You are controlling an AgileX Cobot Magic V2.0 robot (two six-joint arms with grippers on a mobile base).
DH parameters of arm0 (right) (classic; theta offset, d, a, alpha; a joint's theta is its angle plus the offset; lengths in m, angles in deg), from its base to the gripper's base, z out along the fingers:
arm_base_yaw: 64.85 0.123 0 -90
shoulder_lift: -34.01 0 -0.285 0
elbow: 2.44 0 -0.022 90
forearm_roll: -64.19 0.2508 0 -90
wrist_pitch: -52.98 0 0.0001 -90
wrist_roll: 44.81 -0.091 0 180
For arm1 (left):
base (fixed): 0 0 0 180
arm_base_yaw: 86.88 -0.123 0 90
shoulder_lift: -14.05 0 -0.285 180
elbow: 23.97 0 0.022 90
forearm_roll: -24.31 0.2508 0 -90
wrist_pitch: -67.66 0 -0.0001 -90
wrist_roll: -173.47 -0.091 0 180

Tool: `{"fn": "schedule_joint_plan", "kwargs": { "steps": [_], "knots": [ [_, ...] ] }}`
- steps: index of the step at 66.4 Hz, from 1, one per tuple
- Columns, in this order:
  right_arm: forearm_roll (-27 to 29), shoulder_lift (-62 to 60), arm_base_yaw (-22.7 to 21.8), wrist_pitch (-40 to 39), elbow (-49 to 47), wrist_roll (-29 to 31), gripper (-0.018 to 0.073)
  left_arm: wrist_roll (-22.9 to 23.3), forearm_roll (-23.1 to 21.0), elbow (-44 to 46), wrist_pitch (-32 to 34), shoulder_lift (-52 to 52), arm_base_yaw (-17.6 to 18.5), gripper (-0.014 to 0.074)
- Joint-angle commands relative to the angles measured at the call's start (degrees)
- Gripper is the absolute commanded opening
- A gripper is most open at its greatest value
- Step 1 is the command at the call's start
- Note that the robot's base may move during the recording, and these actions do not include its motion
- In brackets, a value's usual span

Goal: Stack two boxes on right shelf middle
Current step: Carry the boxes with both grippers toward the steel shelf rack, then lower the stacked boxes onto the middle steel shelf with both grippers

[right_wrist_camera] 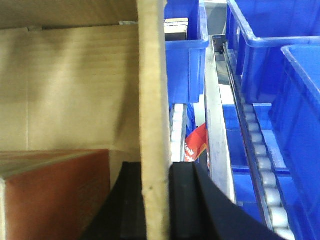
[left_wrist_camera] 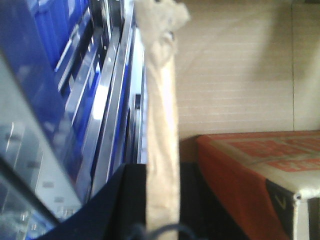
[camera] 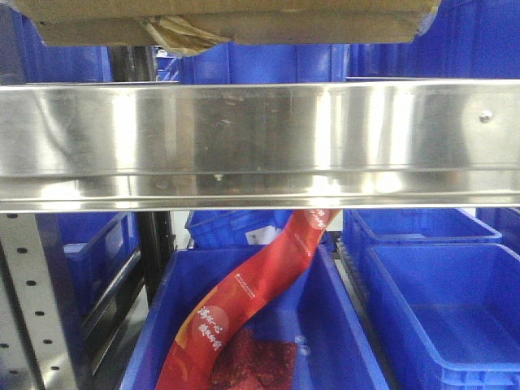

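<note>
**Gripping one box by two walls**

My left gripper [left_wrist_camera: 161, 210] is clamped on one upright wall of the box [camera: 244, 20], and my right gripper [right_wrist_camera: 154, 200] on another, with black pads either side of the cardboard. Inside sits one red-printed carton [right_wrist_camera: 55, 190]. Beyond the walls run blue bins [right_wrist_camera: 186, 55] and a roller track [right_wrist_camera: 257, 150]. From the front I count only one box, torn tape showing, above the shelf [camera: 260, 138] rail. One red packet [camera: 244, 309] leans in a bin beneath.

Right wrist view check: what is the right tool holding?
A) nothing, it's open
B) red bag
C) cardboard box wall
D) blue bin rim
C: the right tool straddles the upright wall of the cardboard box, pressing it from both sides.
</note>
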Motion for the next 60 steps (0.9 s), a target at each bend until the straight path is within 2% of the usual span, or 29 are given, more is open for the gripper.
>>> {"fn": "schedule_joint_plan", "kwargs": {
  "steps": [1,42,51,60],
  "knots": [
    [-2.55,-0.93,-0.46,-2.36,-0.72,-0.43,-0.0151,0.05,2.32,0.71,1.69,-0.48,-0.4,-0.0111],
    [-2.55,-0.93,-0.46,-2.36,-0.72,-0.43,-0.0151,0.05,2.32,0.71,3.27,-0.48,-0.4,-0.0111],
    [-1.56,-0.93,-0.46,3.04,-0.72,-0.43,-0.0151,0.05,2.32,0.71,3.52,-0.48,-0.4,-0.0111],
    [-1.41,-0.71,-0.46,3.7,-0.72,-0.43,-0.0151,0.05,-0.72,0.71,2.91,-0.18,-0.4,-0.0111]
  ]
}}
